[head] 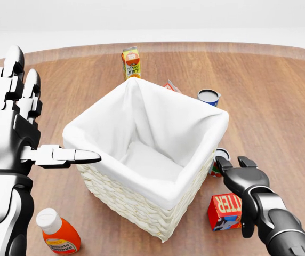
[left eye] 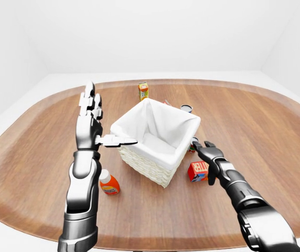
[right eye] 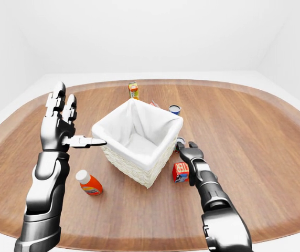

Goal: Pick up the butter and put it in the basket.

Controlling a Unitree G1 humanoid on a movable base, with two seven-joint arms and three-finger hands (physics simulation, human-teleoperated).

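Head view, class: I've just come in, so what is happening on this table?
The right hand is open over the butter, which lies on the table beside the basket; it has no grip yet. The left hand is raised, open, at the basket's other side, holding nothing. The basket looks empty. A ketchup bottle, juice carton and cans stand around it.

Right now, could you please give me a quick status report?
Left hand open, raised beside basket. Right hand open over butter, no grip yet. Butter on table, close to basket wall.
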